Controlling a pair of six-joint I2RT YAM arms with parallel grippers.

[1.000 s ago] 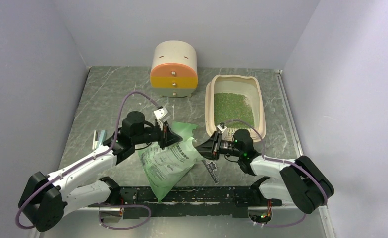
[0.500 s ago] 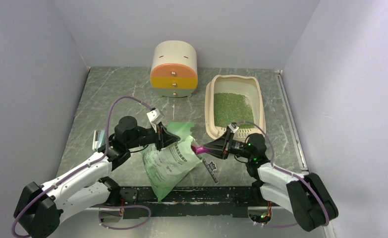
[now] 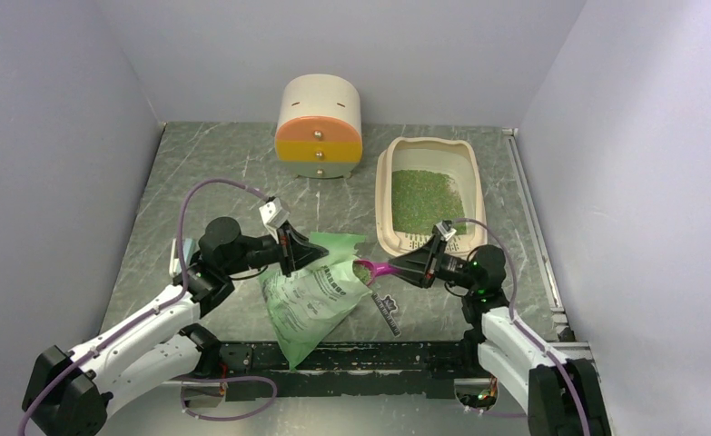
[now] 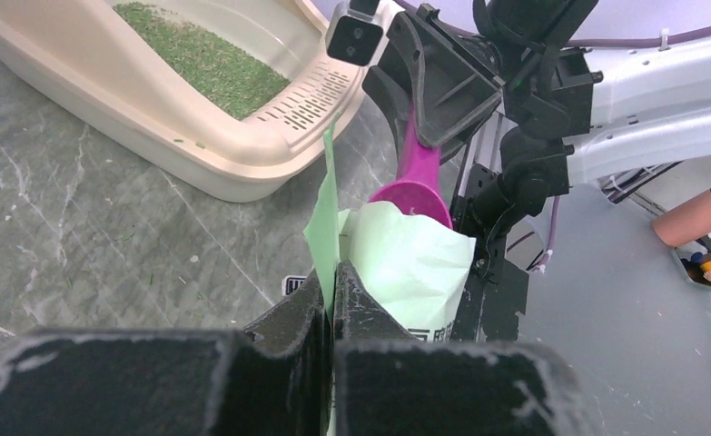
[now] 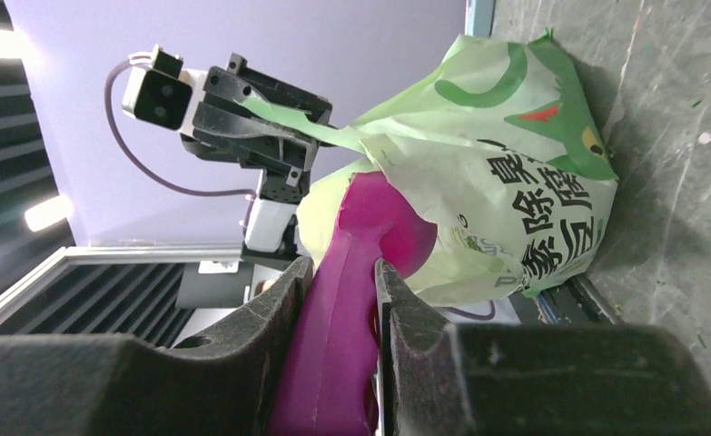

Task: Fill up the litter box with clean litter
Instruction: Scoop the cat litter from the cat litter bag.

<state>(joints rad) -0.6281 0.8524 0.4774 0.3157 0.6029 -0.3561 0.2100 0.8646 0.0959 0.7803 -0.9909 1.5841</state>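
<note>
Moved since a second ago: right tool [image 3: 404,269] drawn back toward 3 o'clock, bringing the magenta scoop [image 3: 380,269] partly out of the bag mouth where it sat buried; left tool [image 4: 329,283] shifted slightly toward 9 o'clock, bag edge with it.

Item 1, right tool: clenched on the scoop's handle, both fingers [image 5: 279,309] pressed flat against the magenta plastic. Scoop lies roughly level, with its bowl at the tool's 9 o'clock, in the bag opening. In the top view the bowl is loaded with clean litter [image 3: 361,270].

Item 2, left tool: clamped tight on the upper edge of the green printed bag [image 3: 311,295], a thin fold of film pinched between the jaws, mouth held raised. Bag sits slumped at 6 o'clock on the tabletop [image 3: 215,173], its opening facing 3 o'clock toward the scoop.

Item 3, litter box [image 3: 385,195]: beige tray at 1 o'clock on the tabletop, slotted ledge at its near end, just beyond the right tool. Clean litter covers the tray floor in a thin layer. A few stray grains lie on the tabletop beside the tray.

Item 4, drawer unit [image 3: 319,127]: round, beige and orange, at 12 o'clock, near the litter box but not touching it.
</note>
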